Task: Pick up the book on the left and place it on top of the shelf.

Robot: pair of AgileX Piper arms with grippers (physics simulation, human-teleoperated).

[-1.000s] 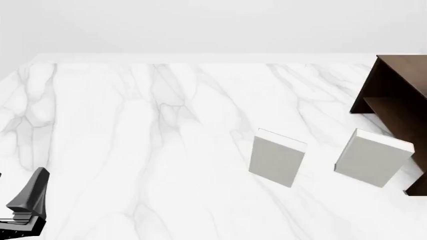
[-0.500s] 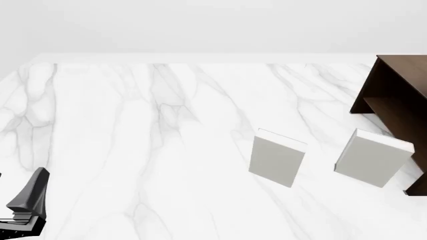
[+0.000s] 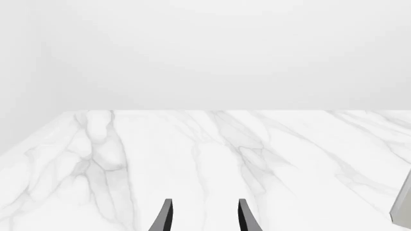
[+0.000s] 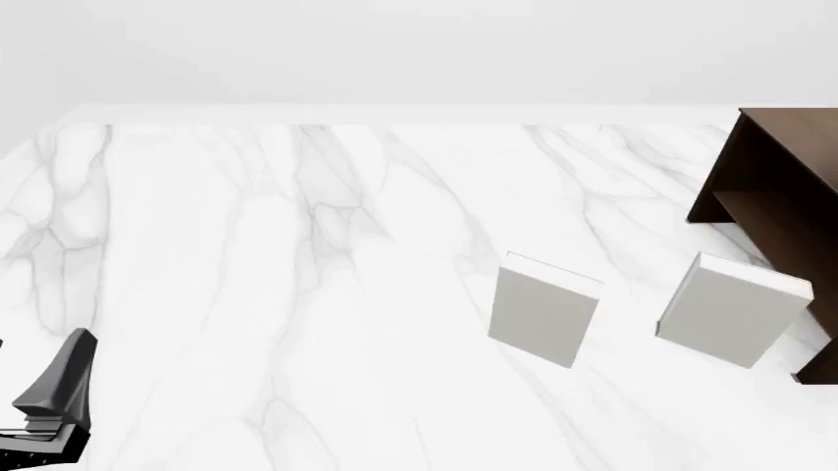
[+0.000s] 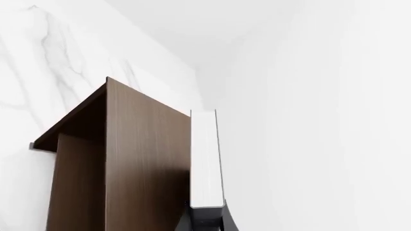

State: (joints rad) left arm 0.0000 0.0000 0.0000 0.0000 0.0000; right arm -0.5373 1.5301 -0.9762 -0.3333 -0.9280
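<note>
The right gripper [image 5: 207, 217] clamped the book [image 5: 207, 163], its white page edges showing, upright beside the shelf [image 5: 138, 163] of smooth dark brown wood. The left gripper [image 3: 203, 216] hovered, fingers parted and empty, over the marble desk [image 4: 262, 255] near its left front corner.

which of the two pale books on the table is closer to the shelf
The right-hand pale book, which stands almost against the dark brown shelf; the other pale book stands further left.
</note>
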